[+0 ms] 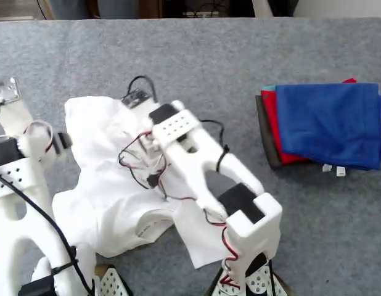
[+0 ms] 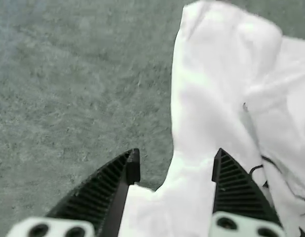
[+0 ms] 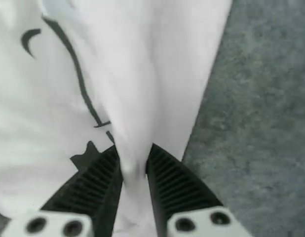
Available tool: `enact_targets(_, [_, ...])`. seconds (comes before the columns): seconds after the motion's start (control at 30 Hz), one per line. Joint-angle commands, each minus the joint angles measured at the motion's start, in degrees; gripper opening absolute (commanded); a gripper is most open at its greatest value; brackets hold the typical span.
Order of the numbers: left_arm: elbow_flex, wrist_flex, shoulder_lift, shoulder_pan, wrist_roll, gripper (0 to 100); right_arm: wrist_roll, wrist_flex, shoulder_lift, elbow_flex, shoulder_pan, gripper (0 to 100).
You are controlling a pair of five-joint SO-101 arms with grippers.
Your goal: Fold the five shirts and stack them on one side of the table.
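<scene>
Here we see a grey counter (image 1: 196, 49) with a crumpled white shirt (image 1: 104, 191) spread over its left-middle part, under both arms. Well apart from it, toward the right edge, lies a stack (image 1: 320, 123) of folded shirts. It has a blue shirt (image 1: 332, 117) on top, a red shirt (image 1: 272, 123) under it and a dark shirt (image 1: 263, 132) peeping out below; we cannot tell how many it holds in all. The right arm (image 1: 209, 166) reaches over the white shirt's middle, and the right pincer (image 3: 134, 158) is clenched on a raised fold of the white cloth. The left pincer (image 2: 176, 165) stands released at the white shirt's edge, with a strip of cloth between its fingers and bare counter just beside.
</scene>
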Motion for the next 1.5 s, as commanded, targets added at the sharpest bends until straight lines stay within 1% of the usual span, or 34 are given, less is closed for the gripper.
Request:
enact_targets(0.0, [-3.2, -7.1, 0.2, 4.9, 8.9, 25, 0.5, 8.1, -0.5, -5.5, 3.6, 9.8])
enact_targets(0.1, [-3.2, -11.1, 0.2, 10.1, 16.3, 25, 2.7, 12.7, -2.6, -7.0, 4.9, 21.0])
enact_targets(0.13, [-3.3, -12.4, 0.2, 11.6, 18.5, 25, 3.2, 13.1, -4.1, -7.1, 5.0, 22.4])
enact_targets(0.2, [-4.0, -14.9, 0.3, 13.2, 22.9, 25, 3.9, 13.3, -8.1, -6.8, 5.0, 22.1])
enact_targets(0.33, [-8.7, -17.0, 6.2, 13.9, 24.8, 25, 4.1, 14.8, -18.1, -6.9, 4.7, 21.9])
enact_targets(0.4, [-13.7, -16.8, 13.0, 13.9, 25.9, 25, 4.7, 17.1, -23.4, -6.9, 4.9, 21.9])
enact_targets(0.47, [-20.0, -16.4, 21.7, 14.2, 26.3, 25, 7.1, 19.4, -28.1, -6.7, 6.2, 21.9])
enact_targets(0.53, [-28.1, -12.4, 30.0, 15.3, 26.3, 25, 8.4, 20.8, -32.1, -6.7, 9.1, 21.9])
enact_targets(0.7, [-52.1, 10.2, 46.0, 19.6, 26.3, 20, 11.9, 20.6, -38.4, -1.9, 22.6, 21.6])
enact_targets(0.77, [-60.3, 16.2, 51.9, 20.0, 26.5, 20, 13.5, 18.9, -39.5, 1.8, 27.2, 18.1])
enact_targets(0.8, [-64.0, 18.5, 54.5, 19.9, 27.4, 20, 14.1, 17.4, -39.9, 3.9, 28.9, 14.9])
enact_targets(0.87, [-70.8, 22.7, 59.7, 19.6, 29.6, 20, 14.3, 14.5, -40.4, 7.9, 31.1, 6.8])
enact_targets(0.93, [-76.9, 26.3, 64.4, 19.9, 30.4, 20, 14.7, 11.7, -40.8, 11.8, 32.0, 1.7])
enact_targets(1.03, [-84.8, 31.8, 70.5, 21.0, 30.7, 20, 14.6, 8.9, -41.4, 17.0, 32.1, 2.8])
enact_targets(1.1, [-86.8, 32.2, 73.3, 21.6, 30.7, 20, 14.5, 7.4, -41.5, 19.6, 32.1, 3.7])
enact_targets(1.2, [-86.3, 32.2, 73.5, 22.2, 30.7, 20, 14.5, 6.5, -41.5, 21.6, 32.0, 5.1])
enact_targets(1.37, [-80.0, 32.2, 73.1, 23.8, 30.9, 20, 14.5, 6.9, -41.5, 21.9, 32.2, 6.9])
enact_targets(1.47, [-75.8, 32.1, 73.1, 22.7, 32.9, 20, 14.6, 6.5, -41.5, 21.8, 32.2, 6.9])
